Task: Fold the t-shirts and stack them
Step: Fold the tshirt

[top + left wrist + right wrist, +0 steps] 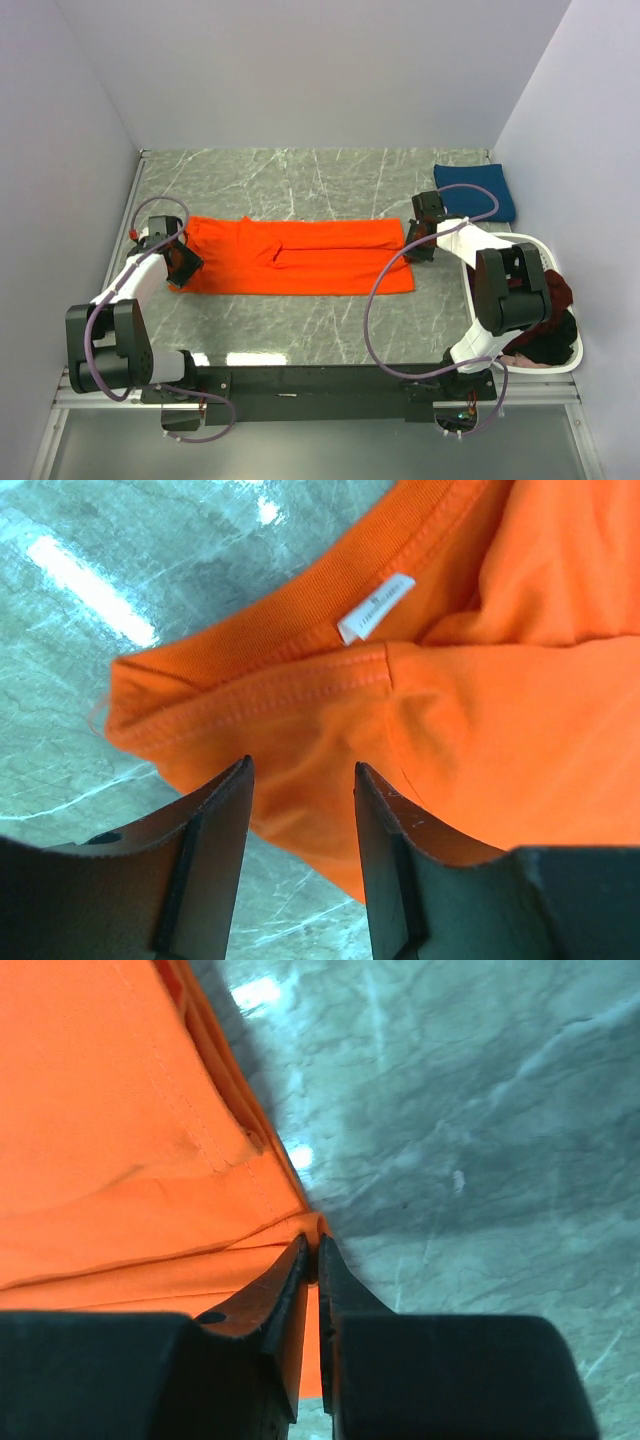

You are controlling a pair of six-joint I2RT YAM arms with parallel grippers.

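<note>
The bright orange t-shirt lies folded into a long band across the middle of the table. My left gripper is open over its left end, where the collar and white label show, with orange cloth between and beyond the fingers. My right gripper is shut on the shirt's right edge, pinching a fold of orange cloth. A folded navy blue t-shirt lies at the back right. Dark maroon and black shirts sit in the basket.
A white oval plastic basket stands at the right edge of the table beside the right arm. Grey marble tabletop extends behind the orange shirt, and walls close in on three sides.
</note>
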